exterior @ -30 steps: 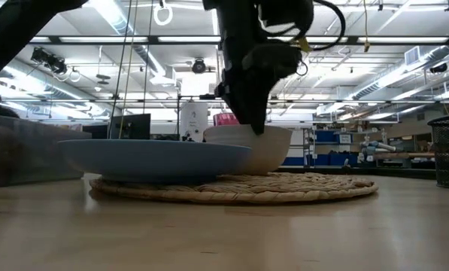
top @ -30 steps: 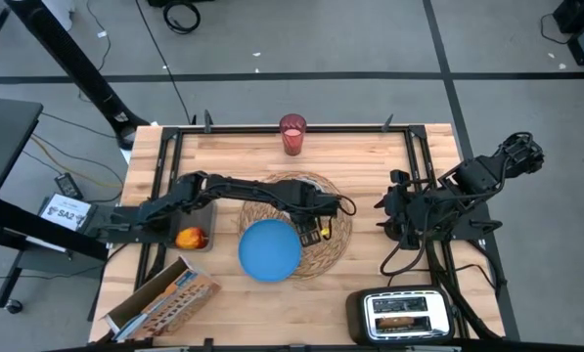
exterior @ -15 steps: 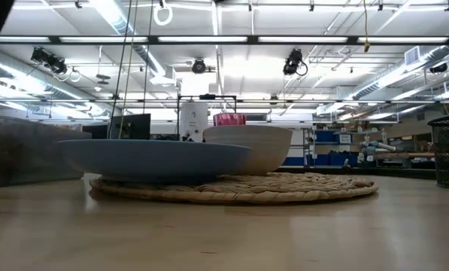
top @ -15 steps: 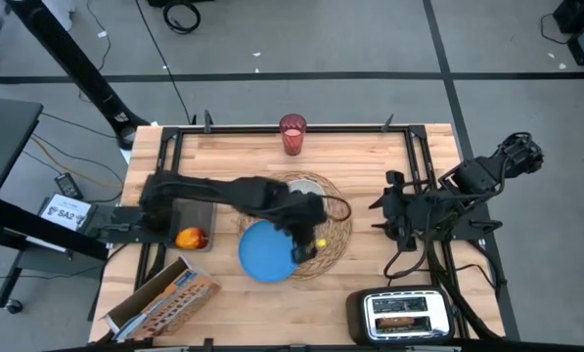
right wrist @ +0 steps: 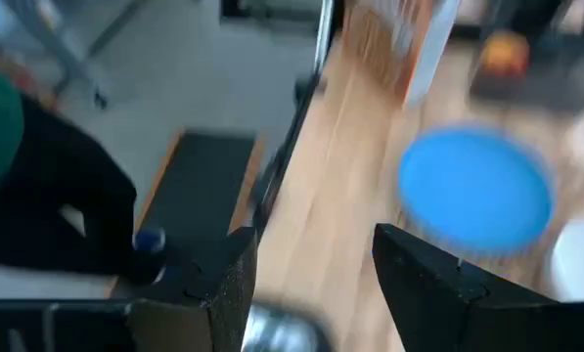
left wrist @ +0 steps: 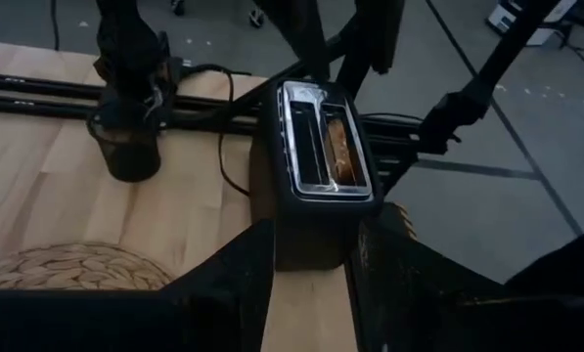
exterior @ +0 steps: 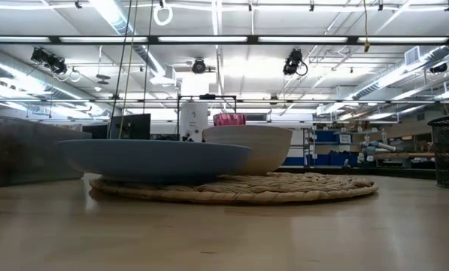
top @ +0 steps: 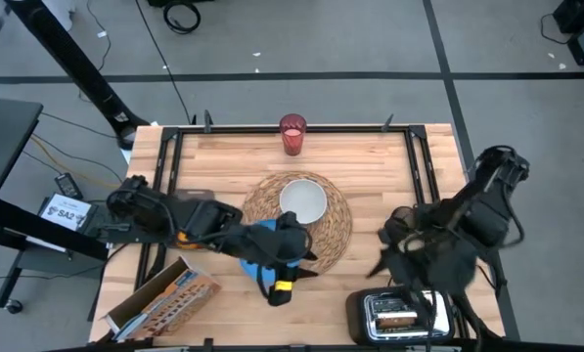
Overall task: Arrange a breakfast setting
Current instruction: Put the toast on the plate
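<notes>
Woven straw placemat (exterior: 239, 188); pale wooden table (top: 370, 161).

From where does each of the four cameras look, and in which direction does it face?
High view: above the table, facing straight down; both arms show, left gripper beside the blue plate.
Low view: at table-top height, facing level across the placemat and white bowl; no arm shows.
Left wrist view: on the left arm, facing the toaster; its own fingers show.
Right wrist view: on the right arm, facing the plate; its own fingers show.
Shared: high and left wrist views both show the toaster.
</notes>
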`<act>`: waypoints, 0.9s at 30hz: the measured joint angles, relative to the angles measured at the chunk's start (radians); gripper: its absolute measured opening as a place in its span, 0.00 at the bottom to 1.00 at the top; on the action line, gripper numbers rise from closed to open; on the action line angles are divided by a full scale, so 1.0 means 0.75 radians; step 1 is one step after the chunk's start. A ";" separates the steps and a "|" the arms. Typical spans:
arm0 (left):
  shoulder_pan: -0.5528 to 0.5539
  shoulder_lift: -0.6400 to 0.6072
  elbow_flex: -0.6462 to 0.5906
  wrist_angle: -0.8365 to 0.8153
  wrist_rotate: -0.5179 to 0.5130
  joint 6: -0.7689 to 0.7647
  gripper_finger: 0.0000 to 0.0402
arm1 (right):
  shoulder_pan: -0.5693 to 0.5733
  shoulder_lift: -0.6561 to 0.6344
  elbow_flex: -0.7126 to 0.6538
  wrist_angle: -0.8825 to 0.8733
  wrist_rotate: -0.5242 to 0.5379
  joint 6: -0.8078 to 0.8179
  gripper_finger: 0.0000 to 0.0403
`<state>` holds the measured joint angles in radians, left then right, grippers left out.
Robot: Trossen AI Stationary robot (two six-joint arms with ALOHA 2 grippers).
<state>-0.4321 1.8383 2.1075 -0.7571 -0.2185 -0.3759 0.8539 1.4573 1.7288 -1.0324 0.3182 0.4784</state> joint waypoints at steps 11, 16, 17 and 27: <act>-0.096 0.007 -0.001 -0.004 -0.064 0.034 0.39 | 0.333 0.285 0.208 -0.360 -0.038 0.647 0.52; -0.127 0.020 -0.003 0.026 -0.127 0.018 0.39 | 0.363 0.438 0.208 -0.474 -0.044 0.751 0.52; -0.128 0.020 -0.003 0.040 -0.132 0.010 0.39 | 0.362 0.455 0.208 -0.491 -0.054 0.762 0.52; -0.134 0.038 -0.003 0.074 -0.175 0.004 0.39 | 0.304 0.532 0.196 -0.594 -0.113 0.829 0.52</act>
<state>-0.5327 1.8665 2.1054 -0.7013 -0.3496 -0.3729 1.0820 1.8565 1.8754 -1.4781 0.2335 1.0998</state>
